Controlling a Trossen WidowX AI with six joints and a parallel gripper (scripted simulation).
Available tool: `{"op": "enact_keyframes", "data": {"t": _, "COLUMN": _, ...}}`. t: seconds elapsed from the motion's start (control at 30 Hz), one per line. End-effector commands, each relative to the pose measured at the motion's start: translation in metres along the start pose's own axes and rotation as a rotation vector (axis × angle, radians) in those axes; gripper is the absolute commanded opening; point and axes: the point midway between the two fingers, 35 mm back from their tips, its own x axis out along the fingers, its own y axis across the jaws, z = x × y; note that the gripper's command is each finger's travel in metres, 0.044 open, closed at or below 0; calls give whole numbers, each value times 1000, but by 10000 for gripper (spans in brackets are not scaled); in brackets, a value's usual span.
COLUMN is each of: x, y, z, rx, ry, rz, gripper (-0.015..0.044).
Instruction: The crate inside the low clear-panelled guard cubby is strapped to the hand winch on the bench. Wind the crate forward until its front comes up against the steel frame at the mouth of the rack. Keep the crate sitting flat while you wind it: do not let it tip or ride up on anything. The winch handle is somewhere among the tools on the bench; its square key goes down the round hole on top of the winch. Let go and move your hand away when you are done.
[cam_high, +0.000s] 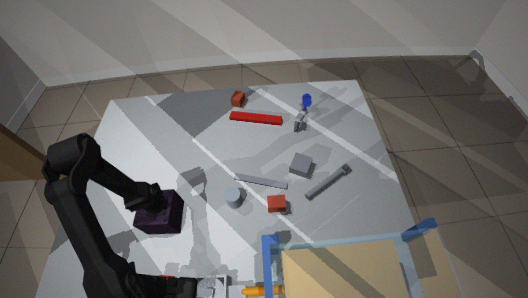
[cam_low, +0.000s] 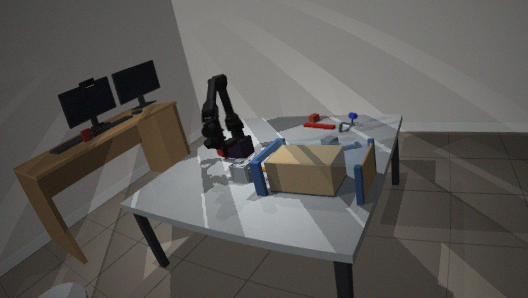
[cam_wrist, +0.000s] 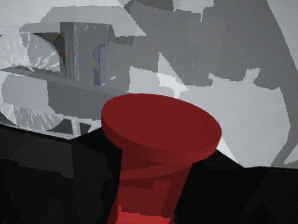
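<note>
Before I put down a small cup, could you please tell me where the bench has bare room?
Bare: between the red bar and the thin grey strip. Crowded: around the orange block, with strip, cylinder and grey cube near.

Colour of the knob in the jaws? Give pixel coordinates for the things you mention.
Red (cam_wrist: 161, 122), a darker red on its flat round top; the wrist view shows it best.

The folded black arm (cam_high: 75, 215) (cam_low: 220, 102) rises behind its jaws (cam_low: 226, 149), which are closed on a red knob (cam_wrist: 161, 125).
</note>
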Motion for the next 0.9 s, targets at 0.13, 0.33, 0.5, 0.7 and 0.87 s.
{"op": "enact_keyframes", "data": {"t": 0.13, "x": -3, "y": 3, "z": 24, "rx": 6, "ry": -38, "rz": 2, "gripper": 0}}
{"op": "enact_keyframes", "data": {"t": 0.33, "x": -4, "y": 7, "z": 35, "rx": 6, "ry": -39, "rz": 2, "gripper": 0}}
{"op": "enact_keyframes", "data": {"t": 0.5, "x": -5, "y": 12, "z": 46, "rx": 6, "ry": -40, "rz": 3, "gripper": 0}}
{"op": "enact_keyframes", "data": {"t": 0.7, "x": -5, "y": 17, "z": 55, "rx": 6, "ry": -41, "rz": 3, "gripper": 0}}
{"op": "enact_keyframes", "data": {"t": 0.87, "x": -6, "y": 22, "z": 61, "rx": 6, "ry": -42, "rz": 4, "gripper": 0}}
